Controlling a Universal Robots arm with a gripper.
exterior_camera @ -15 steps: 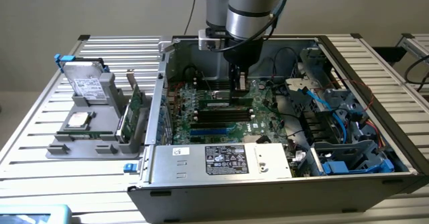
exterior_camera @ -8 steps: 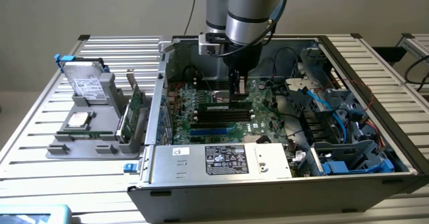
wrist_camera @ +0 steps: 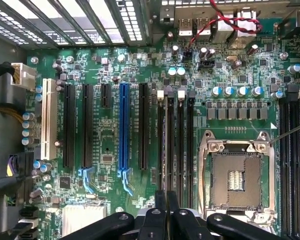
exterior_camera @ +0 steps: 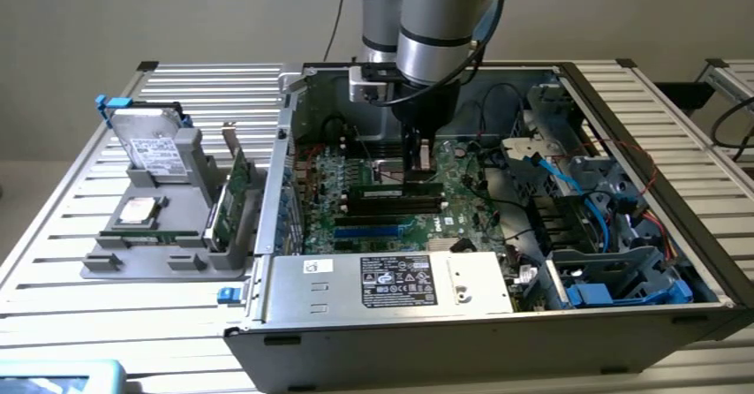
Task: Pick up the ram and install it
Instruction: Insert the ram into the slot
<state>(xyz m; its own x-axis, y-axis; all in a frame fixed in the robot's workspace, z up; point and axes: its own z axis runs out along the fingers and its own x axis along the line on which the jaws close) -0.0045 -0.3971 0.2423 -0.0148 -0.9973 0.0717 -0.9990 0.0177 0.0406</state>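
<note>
1. Nearest the exterior camera: corner of a pale blue object (exterior_camera: pixel 53 378) on the slatted aluminium bench (exterior_camera: pixel 141 323).
2. Open computer case (exterior_camera: pixel 471 350) lies on its side on the bench. Power supply (exterior_camera: pixel 401 281) with a white-and-black label sits against the near wall. Grey drive cage (exterior_camera: pixel 613 279) with blue fittings is at the exterior view's right.
3. Motherboard (exterior_camera: pixel 318 217) lies flat on the case floor. The ram (exterior_camera: pixel 383 193) stands on edge in the memory slot area near the board's middle, long side running across the exterior view.
4. Pincer (exterior_camera: pixel 415 175) comes straight down onto the ram; fingers are drawn together on its upper edge.
5. Wrist view: pincer (wrist_camera: pixel 166 200) tips nearly meet over the end of the four black memory slots (wrist_camera: pixel 176 145). CPU socket (wrist_camera: pixel 236 177) lies just beside them; a blue expansion slot (wrist_camera: pixel 123 125) and a white slot (wrist_camera: pixel 49 117) lie on the other side.
6. Outside the case, at the exterior view's left: grey fixture (exterior_camera: pixel 141 253) holding a hard drive (exterior_camera: pixel 154 147) tilted upright and a green expansion card (exterior_camera: pixel 242 178).
7. Farthest: arm (exterior_camera: pixel 436 23), grey with blue joint covers.
</note>
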